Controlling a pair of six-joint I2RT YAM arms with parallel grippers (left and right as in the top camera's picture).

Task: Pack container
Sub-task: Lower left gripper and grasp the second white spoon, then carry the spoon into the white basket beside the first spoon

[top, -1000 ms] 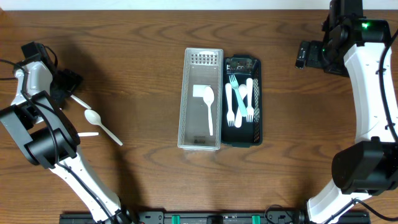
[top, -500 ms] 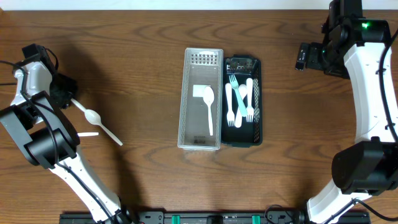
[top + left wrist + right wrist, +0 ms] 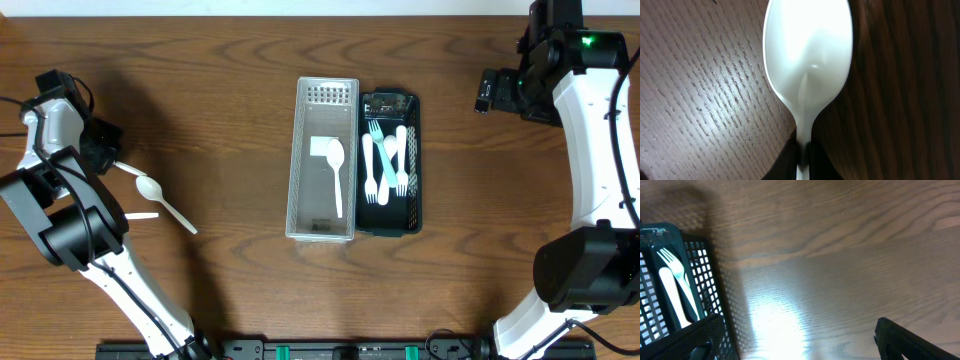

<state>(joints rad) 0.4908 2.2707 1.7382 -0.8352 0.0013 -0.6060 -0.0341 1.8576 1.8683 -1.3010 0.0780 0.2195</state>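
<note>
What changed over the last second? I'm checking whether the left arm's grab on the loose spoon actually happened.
The left gripper slid a little toward the robot's side of the table, onto the handle of the white spoon, and shut on it; it was open a second ago. The spoon itself hardly shifted. The right gripper stayed open and still, and the clear tray and black basket kept their cutlery unchanged.

white spoon (image 3: 149,186) lies flat, far left; clear tray (image 3: 320,200) holds second spoon (image 3: 336,160); adjoining black basket (image 3: 388,103) holds forks (image 3: 371,165).
</note>
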